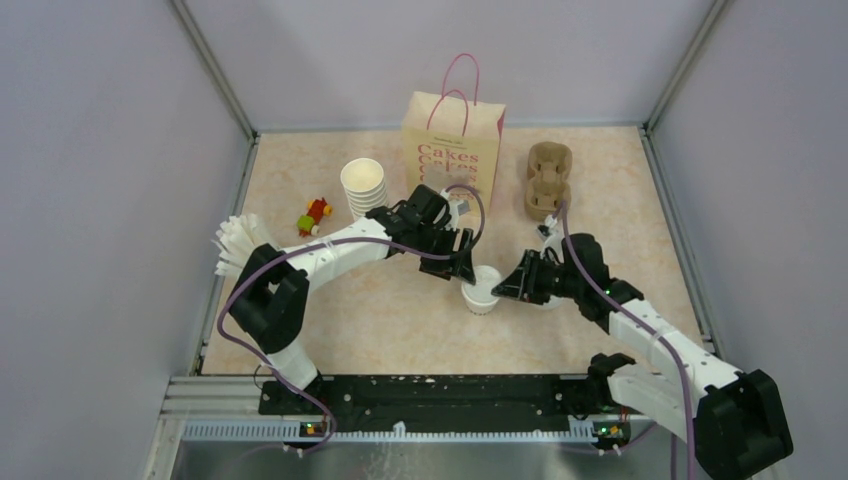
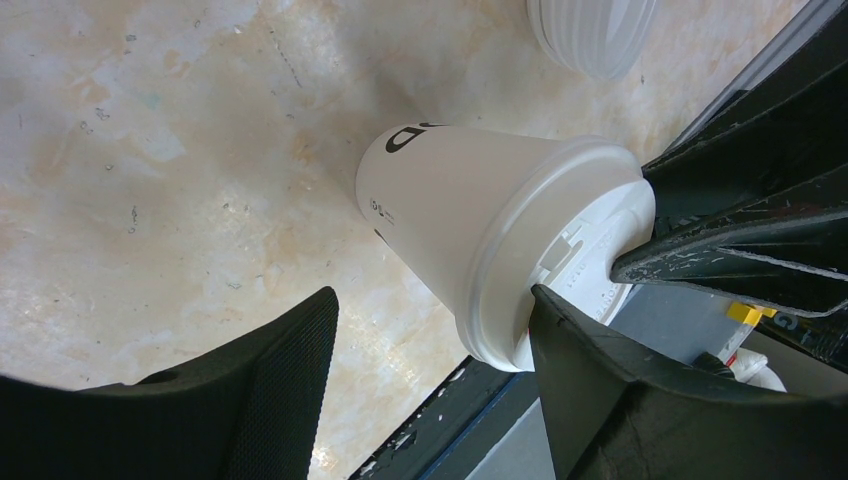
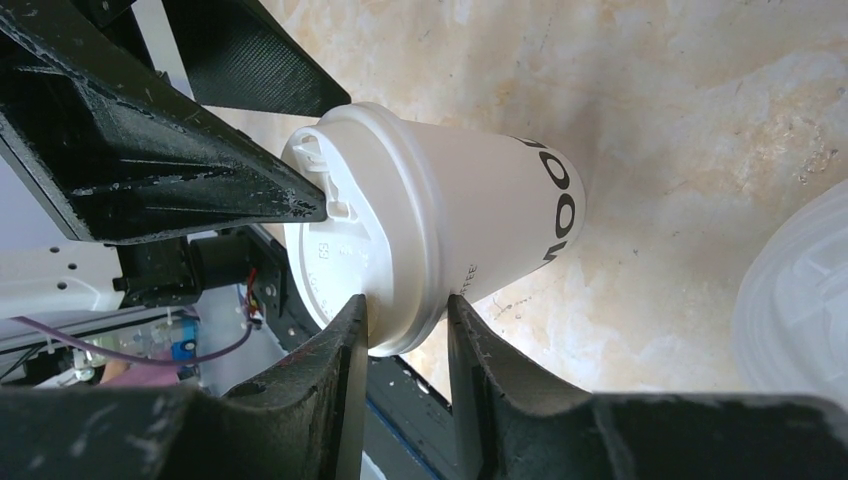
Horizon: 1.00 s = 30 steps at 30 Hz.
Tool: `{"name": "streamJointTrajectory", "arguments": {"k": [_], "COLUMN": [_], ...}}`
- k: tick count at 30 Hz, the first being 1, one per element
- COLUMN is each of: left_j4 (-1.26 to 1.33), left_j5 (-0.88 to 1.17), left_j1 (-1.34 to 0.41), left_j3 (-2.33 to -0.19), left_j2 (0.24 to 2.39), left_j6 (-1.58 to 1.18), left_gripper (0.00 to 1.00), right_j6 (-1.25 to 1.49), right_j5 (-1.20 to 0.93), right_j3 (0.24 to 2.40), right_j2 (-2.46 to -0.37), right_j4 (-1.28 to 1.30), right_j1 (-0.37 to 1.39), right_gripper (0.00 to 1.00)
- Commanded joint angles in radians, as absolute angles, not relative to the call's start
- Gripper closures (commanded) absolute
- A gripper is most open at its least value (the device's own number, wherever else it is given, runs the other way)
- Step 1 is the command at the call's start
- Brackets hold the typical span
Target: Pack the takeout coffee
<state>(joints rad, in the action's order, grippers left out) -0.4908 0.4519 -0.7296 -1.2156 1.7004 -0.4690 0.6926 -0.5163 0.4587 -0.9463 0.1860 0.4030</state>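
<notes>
The takeout coffee (image 1: 481, 291), a small white paper cup with a white lid and black lettering, stands upright on the table between both grippers. My right gripper (image 1: 508, 286) comes from the right. In the right wrist view (image 3: 405, 305) its fingers pinch the lid's rim, one on the lid's top and one under the rim against the takeout coffee (image 3: 470, 215). My left gripper (image 1: 463, 267) is open over the cup from the far left. In the left wrist view (image 2: 432, 295) one finger (image 2: 585, 370) touches the lid of the takeout coffee (image 2: 470, 200), and the other (image 2: 280, 390) stands apart.
A paper bag (image 1: 452, 150) with pink handles stands at the back, a brown cup carrier (image 1: 549, 180) to its right. A stack of lidless cups (image 1: 363, 187) and a small toy (image 1: 315, 213) are at the back left. A white round plastic piece (image 3: 800, 300) lies beside the cup.
</notes>
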Motion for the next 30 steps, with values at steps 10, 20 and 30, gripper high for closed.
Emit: {"name": "streamJointTrajectory", "arguments": {"k": [10, 20, 30], "left_j4": [-0.539, -0.462, -0.393], "left_j5": [0.355, 0.402, 0.432], "left_j1": [-0.742, -0.742, -0.741], "left_j3": [-1.187, -1.168, -1.122], "left_j2": [1.777, 1.774, 1.767], "left_j6": [-0.347, -0.243, -0.149], "left_gripper": [0.26, 0.27, 0.25], "right_j6": [0.53, 0.439, 0.42], "right_j5": [-0.448, -0.609, -0.672], "right_j3": [0.744, 0.792, 0.769], "right_j2": [-1.018, -1.124, -1.201], "right_j4": [0.46, 0.416, 0.347], "right_j1": [0.366, 0.304, 0.285], "right_gripper": [0.57, 0.54, 0.57]}}
